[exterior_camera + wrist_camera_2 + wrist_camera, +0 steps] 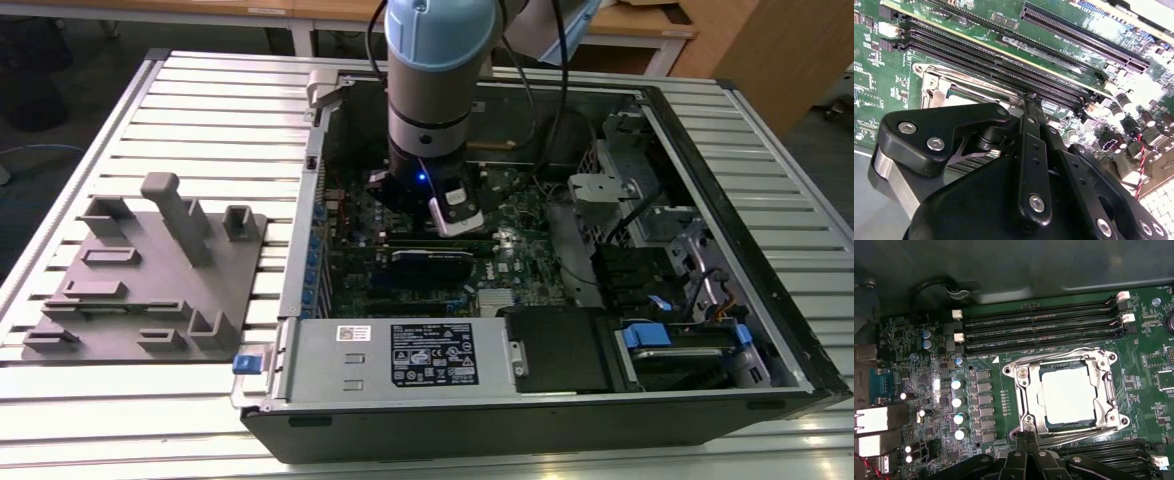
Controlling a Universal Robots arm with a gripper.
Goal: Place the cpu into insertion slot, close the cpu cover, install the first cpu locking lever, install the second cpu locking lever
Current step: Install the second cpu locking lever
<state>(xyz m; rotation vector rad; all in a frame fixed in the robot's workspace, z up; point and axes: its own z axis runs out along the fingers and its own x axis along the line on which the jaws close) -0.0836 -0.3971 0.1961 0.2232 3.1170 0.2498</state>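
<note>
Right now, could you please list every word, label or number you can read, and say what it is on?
No text can be read.
Black label on the power supply: print too small.
White sticker beside it: too small.
White lettering on the motherboard: blurred.
Chip: bright glare, no mark legible.

Arm (430, 60): showing as a thick round column, pale blue-grey cap above, silver-grey sleeve beneath, ending in a black band.
Wrist (424, 180): glowing with a small blue light on a black collar, a white-and-black block (458, 212) hanging beside it.
Cables (534, 90): running as thin black lines alongside the arm.
Gripper (1030, 100): showing matte black linkage plates in both wrist views, silver screws (1036, 202) gleaming at the pivots, slim black fingers (1026, 440) tapering together.
</note>
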